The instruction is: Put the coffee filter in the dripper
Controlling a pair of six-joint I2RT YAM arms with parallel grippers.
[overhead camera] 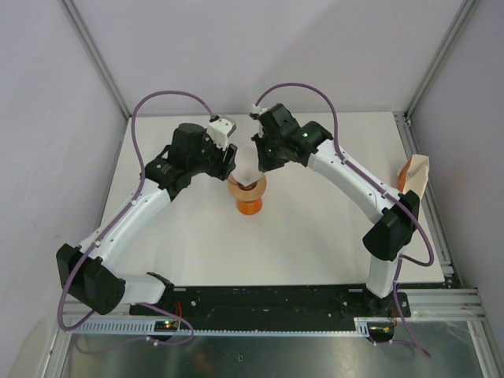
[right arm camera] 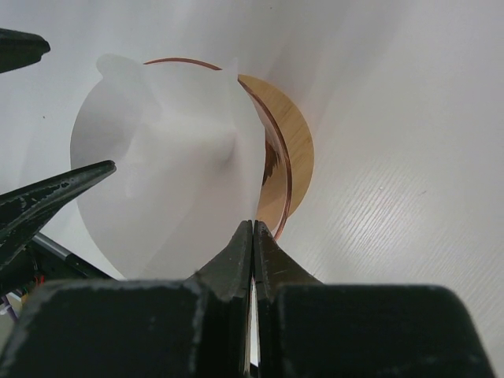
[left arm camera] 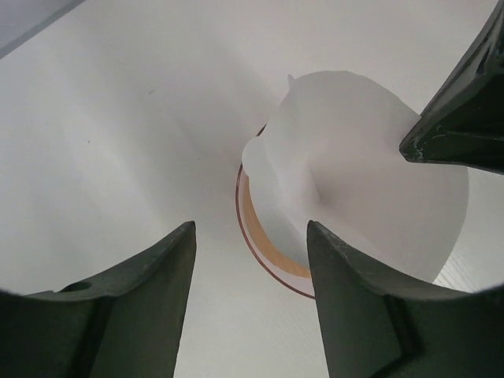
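Right hand (right arm camera: 252,227) on coffee filter (right arm camera: 169,169) edge

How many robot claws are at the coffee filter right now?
2. The left claw is open beside the coffee filter; the right claw is shut on its edge. None seem hidden.

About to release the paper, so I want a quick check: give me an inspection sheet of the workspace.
Surface: white table, matte.
Job's things: coffee filter opened over the dripper on the orange stand; whether it is seated cannot be told.
Clutter: tan and orange object at the table's right edge.
Grippers: right pincer shut on the coffee filter's edge; left pincer open at its opposite side.
Cables: purple cables loop above both arms.
Surroundings: pale walls, metal frame.
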